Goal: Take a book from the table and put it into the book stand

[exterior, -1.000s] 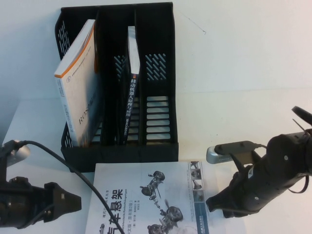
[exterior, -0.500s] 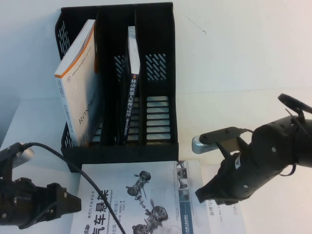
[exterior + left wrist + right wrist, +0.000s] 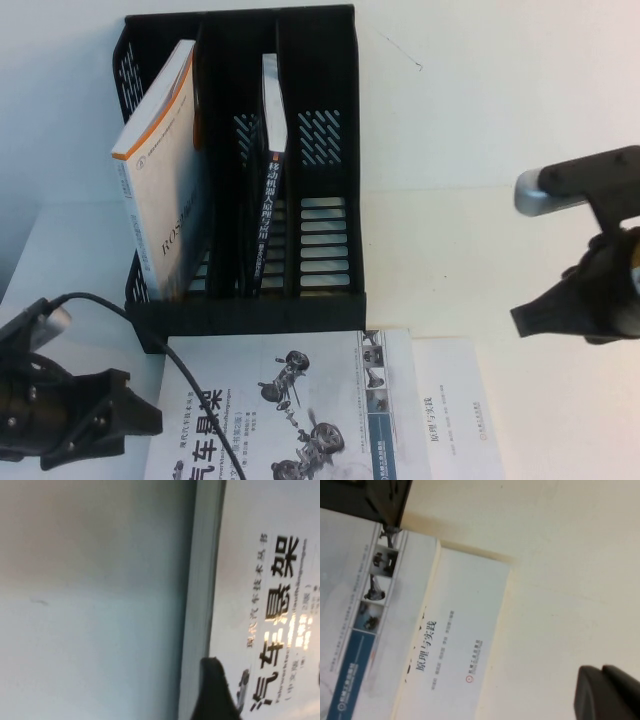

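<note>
The book [image 3: 290, 420] with the large black title and grey drawings of car parts lies flat on the white counter [image 3: 500, 150], face up, directly in front of the book stand [image 3: 245, 170]; its far edge sits just beside the stand's base. It rests partly on top of a second, plain white book [image 3: 455, 410], whose right portion shows past its grey-blue edge (small black characters are printed on that exposed strip).

The book stand is a black upright rack with three slots. The left slot holds a thick white book with an orange edge [image 3: 160, 190], leaning outward to the left. The middle slot holds a thinner book with a dark spine [image 3: 268, 170], upright. The right slot carries nothing visible but its own vent slits.

The left gripper [image 3: 125, 415] hangs low at the near left, just beside the lying book's left edge, with its fingers closed or nearly so and nothing between them; in the left wrist view one dark fingertip [image 3: 215, 692] lies over the book's edge [image 3: 200, 580]. A black cable [image 3: 150, 345] arcs from this arm over the cover.

The right gripper [image 3: 540, 318] hovers at the right, raised above bare counter, well apart from both lying books. Whether its fingers are spread or closed cannot be told.
</note>
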### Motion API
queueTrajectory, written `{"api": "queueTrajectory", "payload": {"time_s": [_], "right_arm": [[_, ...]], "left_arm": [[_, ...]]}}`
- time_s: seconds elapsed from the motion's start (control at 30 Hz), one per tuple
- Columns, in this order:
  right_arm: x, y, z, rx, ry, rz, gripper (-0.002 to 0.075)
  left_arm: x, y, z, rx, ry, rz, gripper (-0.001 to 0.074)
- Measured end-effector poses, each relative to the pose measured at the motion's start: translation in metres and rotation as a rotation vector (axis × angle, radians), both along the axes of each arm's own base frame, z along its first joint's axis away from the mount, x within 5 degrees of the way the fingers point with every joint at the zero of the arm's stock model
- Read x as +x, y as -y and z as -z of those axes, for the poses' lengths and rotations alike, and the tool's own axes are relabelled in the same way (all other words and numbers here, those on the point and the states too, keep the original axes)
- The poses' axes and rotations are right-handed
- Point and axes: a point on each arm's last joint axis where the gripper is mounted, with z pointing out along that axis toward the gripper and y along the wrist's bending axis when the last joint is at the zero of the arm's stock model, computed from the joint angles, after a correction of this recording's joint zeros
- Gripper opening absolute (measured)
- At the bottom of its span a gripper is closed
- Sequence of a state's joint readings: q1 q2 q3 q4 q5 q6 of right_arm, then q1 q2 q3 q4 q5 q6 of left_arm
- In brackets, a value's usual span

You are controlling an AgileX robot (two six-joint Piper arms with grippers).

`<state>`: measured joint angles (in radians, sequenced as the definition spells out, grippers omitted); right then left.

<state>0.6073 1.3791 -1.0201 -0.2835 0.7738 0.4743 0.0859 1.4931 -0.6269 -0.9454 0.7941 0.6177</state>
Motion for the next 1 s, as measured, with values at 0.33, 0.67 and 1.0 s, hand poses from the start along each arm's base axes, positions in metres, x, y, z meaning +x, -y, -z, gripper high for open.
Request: {"api": "queueTrajectory", "payload": {"time_s": [0.33,0.67,1.0], "right_arm": [[-0.058,0.041,-0.064,0.079,0.108,0.014,0.0003],[-0.102,0.07,-0.09,0.117,0.157,0.002,0.0003],[-0.117,0.079,-0.096,0.131,0.176,-0.004,0.0003]], "left_arm": [[0.003,-0.036,-0.011,-0.174,0.049,-0.073,0.0411],[0.025,-0.037,0.021,-0.304,-0.038,-0.03,0.0411],[0.037,-0.04,0.041,-0.333,-0.064,-0.025,0.0411]]}}
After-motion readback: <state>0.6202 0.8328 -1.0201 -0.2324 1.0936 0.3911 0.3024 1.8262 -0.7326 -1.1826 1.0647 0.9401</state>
